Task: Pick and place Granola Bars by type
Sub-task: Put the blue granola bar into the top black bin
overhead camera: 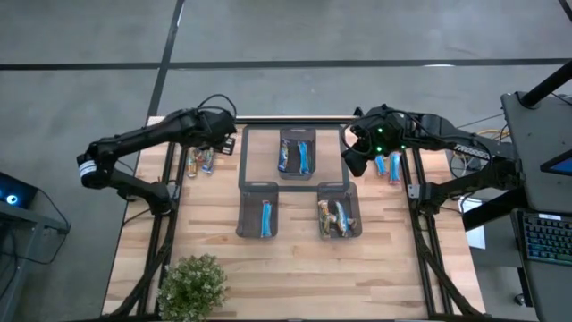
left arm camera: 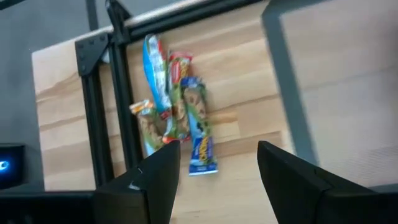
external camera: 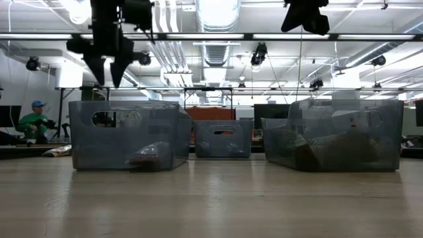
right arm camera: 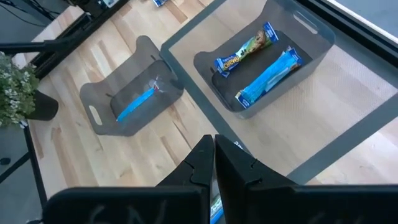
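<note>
Jaws: left gripper (left arm camera: 217, 171) part open, empty, above a loose pile of bars (left arm camera: 177, 109); right gripper (right arm camera: 213, 155) closed, beside the far bin (overhead camera: 297, 153). On the wood table (overhead camera: 295, 268) stand three bins: the far one holds two bars, the left bin (overhead camera: 260, 210) one, the right bin (overhead camera: 338, 211) several. Plant (overhead camera: 191, 284) at the near edge. Workshop behind.

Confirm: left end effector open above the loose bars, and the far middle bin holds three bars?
Not three. The high view shows two foil-wrapped bars in the far middle dark translucent bin. The left end effector is open above the loose wrapped bars.
</note>
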You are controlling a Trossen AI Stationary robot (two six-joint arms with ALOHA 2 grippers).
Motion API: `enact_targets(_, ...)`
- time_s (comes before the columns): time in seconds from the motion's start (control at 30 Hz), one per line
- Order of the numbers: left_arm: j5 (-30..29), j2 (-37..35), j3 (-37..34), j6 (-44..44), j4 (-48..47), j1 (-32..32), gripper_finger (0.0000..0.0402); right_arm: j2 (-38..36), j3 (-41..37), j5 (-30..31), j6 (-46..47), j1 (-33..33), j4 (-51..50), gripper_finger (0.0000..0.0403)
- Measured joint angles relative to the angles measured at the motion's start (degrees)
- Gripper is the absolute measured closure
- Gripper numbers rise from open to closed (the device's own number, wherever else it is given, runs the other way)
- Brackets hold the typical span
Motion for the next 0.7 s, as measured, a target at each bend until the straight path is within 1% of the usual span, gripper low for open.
enact_targets(0.23, -0.32, -0.04, -9.40, -1.30, 7.20, 0.01, 0.0204, 0.03, -1.85, 0.01, -0.28, 0.00, 0.07, 0.0394)
enact_targets(0.37, 1.50, -0.04, -14.43, -1.98, 11.04, 1.05, 0.0204, 0.07, -2.55, 0.00, 0.17, 0.00, 0.04, 0.0394)
enact_targets(0.53, 2.34, -0.04, -18.47, -2.32, 13.05, 2.26, 0.0204, 0.07, -2.64, 0.00, 0.35, 0.00, 0.07, 0.0394)
enact_targets(0.7, 2.37, -0.07, -21.82, -2.11, 18.29, 3.03, 0.0204, 0.07, -2.65, 0.00, 0.35, -0.02, 0.11, 0.0394)
